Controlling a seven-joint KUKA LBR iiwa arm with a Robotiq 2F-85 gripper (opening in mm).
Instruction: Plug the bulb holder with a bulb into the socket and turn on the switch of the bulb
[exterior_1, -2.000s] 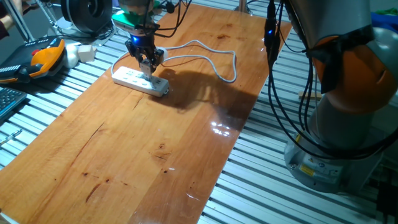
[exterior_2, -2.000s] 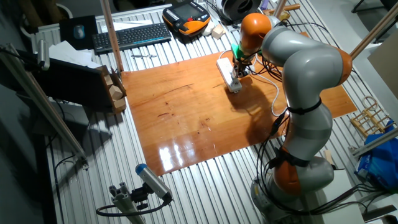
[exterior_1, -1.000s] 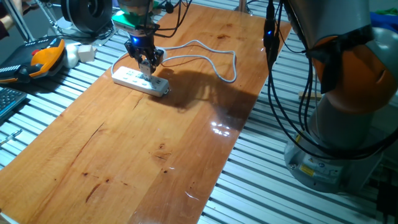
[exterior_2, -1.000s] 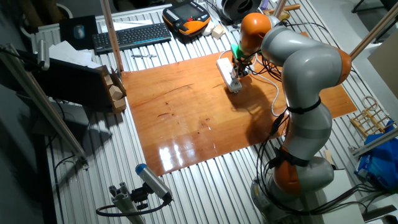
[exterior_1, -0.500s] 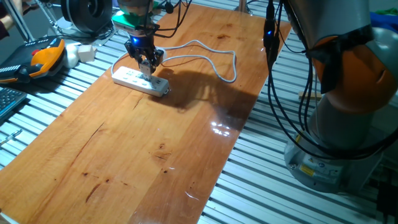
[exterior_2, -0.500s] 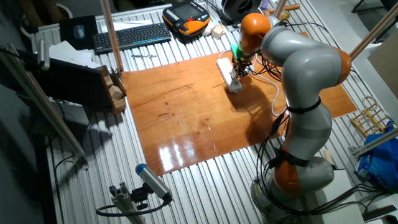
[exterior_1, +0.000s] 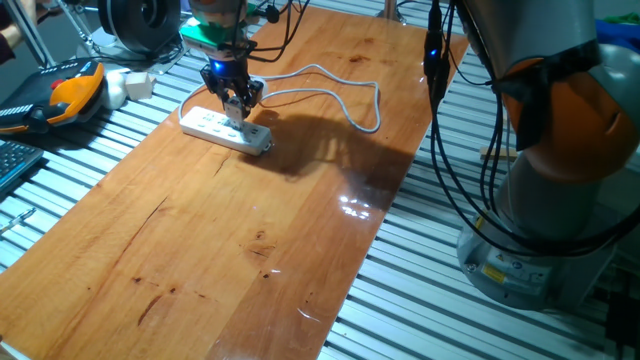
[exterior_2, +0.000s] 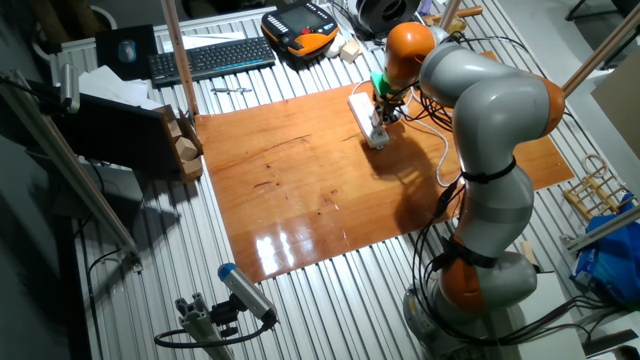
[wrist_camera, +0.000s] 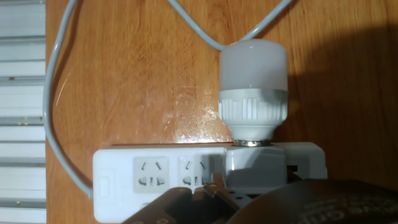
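Directly under the fingers, the socket is lying flat on the wooden bench, near its far left corner in one fixed view. Its white cable is looping away across the wood beyond the fingers and curling back toward the strip. In the hand view the bulb holder is sitting on the socket, just ahead of the dark fingers that are filling the bottom edge of that picture, and it appears to be seated over an outlet toward the strip's right end, though the prongs are hidden. The bulb is sticking out of the holder, pointing away from the fingers and lying over the wood past the strip's edge. Two free outlets are showing to the left of the holder.

From one fixed view the fingers are reaching straight down onto the strip, and the white holder is showing between their tips; they seem to be closed against it, but I cannot tell for certain whether they are gripping. In the other fixed view the fingers are hanging over the socket. The switch is visible at the strip's left end in the hand view.
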